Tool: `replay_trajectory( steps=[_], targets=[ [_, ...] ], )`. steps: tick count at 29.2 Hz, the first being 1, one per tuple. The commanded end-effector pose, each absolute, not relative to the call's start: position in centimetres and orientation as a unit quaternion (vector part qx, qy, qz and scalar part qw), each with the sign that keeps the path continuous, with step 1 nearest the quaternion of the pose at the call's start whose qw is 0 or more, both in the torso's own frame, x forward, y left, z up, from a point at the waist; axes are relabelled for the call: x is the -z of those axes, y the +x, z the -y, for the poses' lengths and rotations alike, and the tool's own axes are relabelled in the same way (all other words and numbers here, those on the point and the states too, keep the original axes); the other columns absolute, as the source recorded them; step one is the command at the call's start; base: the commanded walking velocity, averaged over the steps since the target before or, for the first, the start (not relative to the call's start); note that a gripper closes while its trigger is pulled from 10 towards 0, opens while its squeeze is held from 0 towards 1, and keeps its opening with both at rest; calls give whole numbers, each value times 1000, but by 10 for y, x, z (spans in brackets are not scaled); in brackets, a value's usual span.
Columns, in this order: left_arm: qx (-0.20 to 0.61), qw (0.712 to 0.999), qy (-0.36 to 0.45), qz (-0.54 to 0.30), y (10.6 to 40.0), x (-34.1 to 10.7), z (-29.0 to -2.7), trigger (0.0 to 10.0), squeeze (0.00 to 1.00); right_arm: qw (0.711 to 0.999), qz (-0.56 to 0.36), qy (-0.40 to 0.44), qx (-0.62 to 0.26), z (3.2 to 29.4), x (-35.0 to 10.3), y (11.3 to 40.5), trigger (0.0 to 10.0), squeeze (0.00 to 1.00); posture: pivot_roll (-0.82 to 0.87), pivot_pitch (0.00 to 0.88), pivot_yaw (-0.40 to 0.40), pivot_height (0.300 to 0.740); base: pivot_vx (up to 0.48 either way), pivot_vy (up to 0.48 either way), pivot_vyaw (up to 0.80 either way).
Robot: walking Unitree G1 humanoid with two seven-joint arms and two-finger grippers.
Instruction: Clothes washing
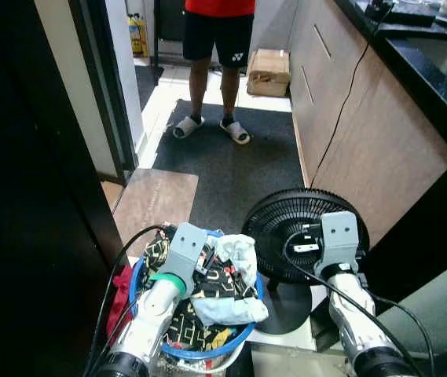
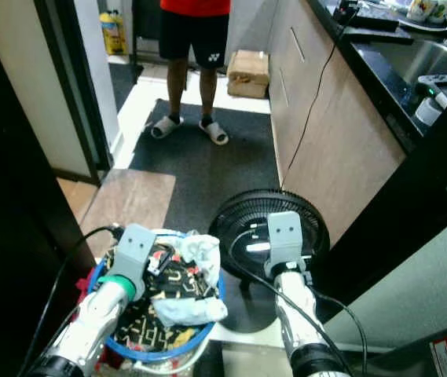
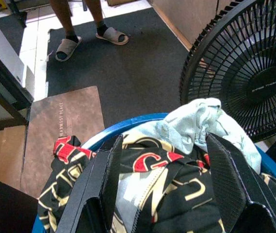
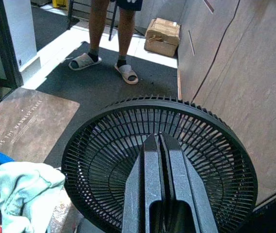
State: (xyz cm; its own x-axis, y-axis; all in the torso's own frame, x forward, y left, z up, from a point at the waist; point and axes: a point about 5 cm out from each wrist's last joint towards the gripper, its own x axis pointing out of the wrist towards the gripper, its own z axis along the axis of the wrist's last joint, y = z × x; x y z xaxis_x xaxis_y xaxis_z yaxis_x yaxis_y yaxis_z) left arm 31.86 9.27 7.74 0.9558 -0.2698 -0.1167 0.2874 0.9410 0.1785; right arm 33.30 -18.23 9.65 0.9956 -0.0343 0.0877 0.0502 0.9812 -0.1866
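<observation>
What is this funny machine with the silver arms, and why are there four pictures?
It is a walking robot helping with laundry. Two pictures come from cameras in its head, looking down; two come from cameras on its wrists. On the floor sits a blue laundry basket piled with clothes: a black patterned garment and a pale blue cloth. The left gripper, fingers spread open, sits over that pile but holds nothing. The right gripper, fingers pressed together, is in front of a black floor fan. A person in sandals stands on a dark mat.
</observation>
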Motion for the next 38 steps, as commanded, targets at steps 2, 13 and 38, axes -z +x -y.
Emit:
replay_trajectory(
  steps=[2,13,38],
  targets=[
    [145,983,95,-56,317,-73,-91,10000,0,995,27,-93,30,187,-90,329,10000,0,61,71,4,645,0,0,0],
    [145,983,95,-57,317,-73,-92,10000,0,995,25,-93,30,186,-89,329,10000,0,63,71,5,620,0,0,0],
    [134,988,70,14,345,-143,-94,10000,0,992,106,-67,-20,171,-131,341,10000,0,73,79,-1,585,0,0,0]
  ],
)
